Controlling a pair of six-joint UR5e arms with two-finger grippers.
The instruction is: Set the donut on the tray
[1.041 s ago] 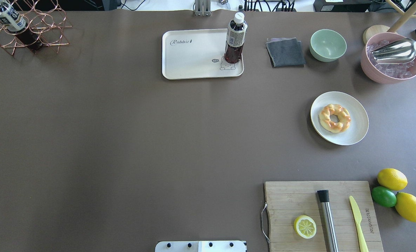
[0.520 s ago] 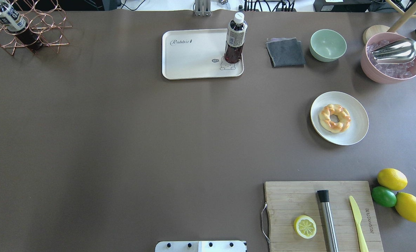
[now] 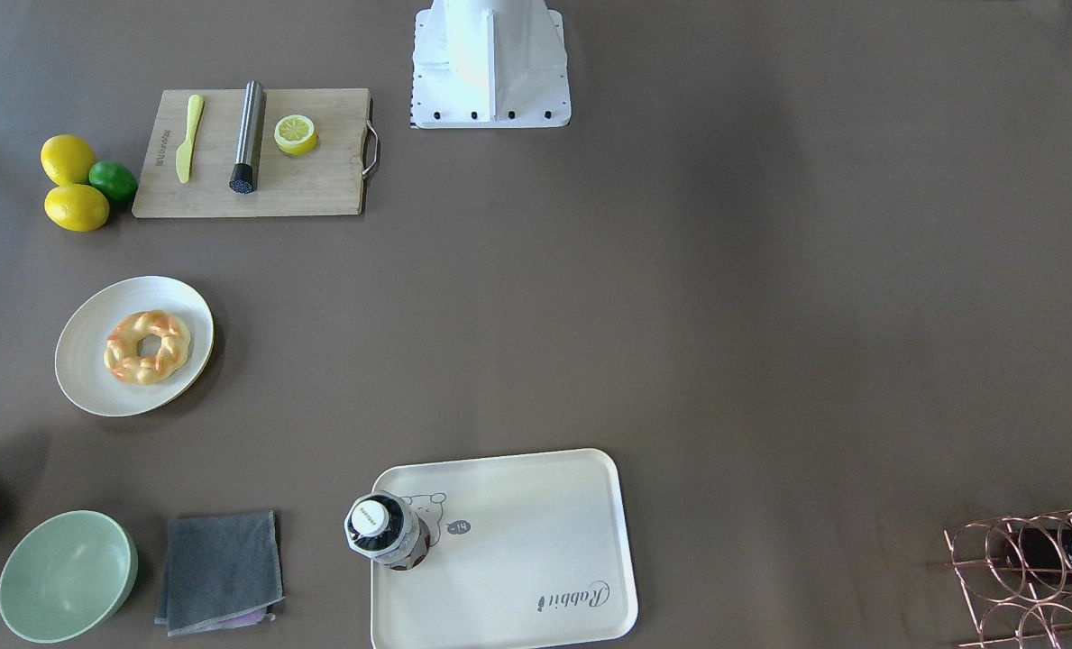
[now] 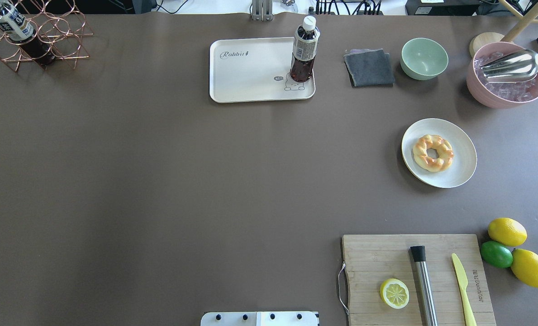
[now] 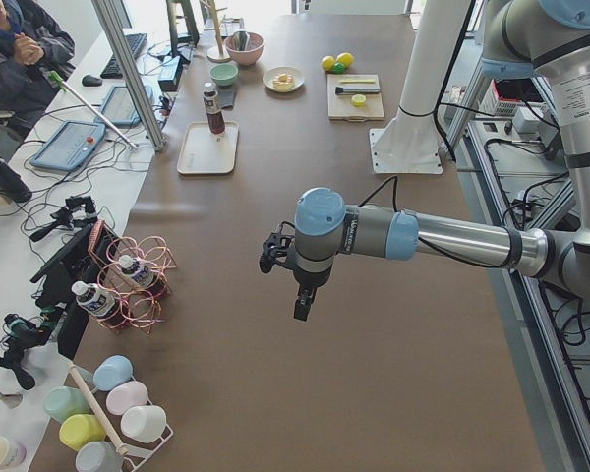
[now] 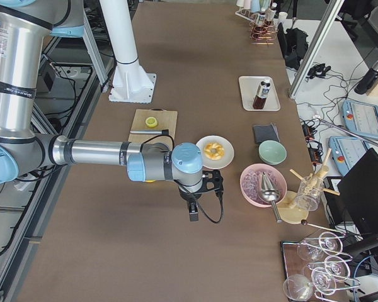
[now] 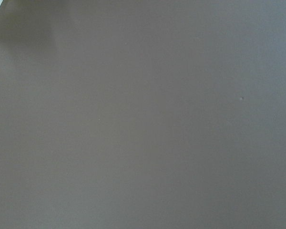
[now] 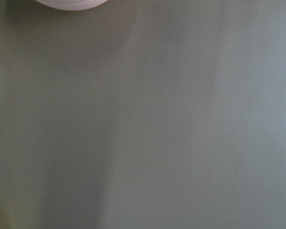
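The donut (image 4: 433,153) is a braided yellow and orange ring lying on a round white plate (image 4: 459,172) at the right of the table; it also shows in the front view (image 3: 148,347). The cream tray (image 4: 250,68) with "Rabbit" script lies at the far middle of the table, with a dark drink bottle (image 4: 304,50) standing on its right end. My left gripper (image 5: 303,307) shows only in the exterior left view, above bare table far from the tray. My right gripper (image 6: 193,212) shows only in the exterior right view, near the plate. I cannot tell whether either is open or shut.
A grey cloth (image 4: 369,68), a green bowl (image 4: 424,58) and a pink ice bowl with a scoop (image 4: 506,74) stand at the far right. A cutting board (image 4: 418,278) with a lemon half, muddler and knife lies near right, beside lemons and a lime (image 4: 496,254). A wire bottle rack (image 4: 33,38) stands far left.
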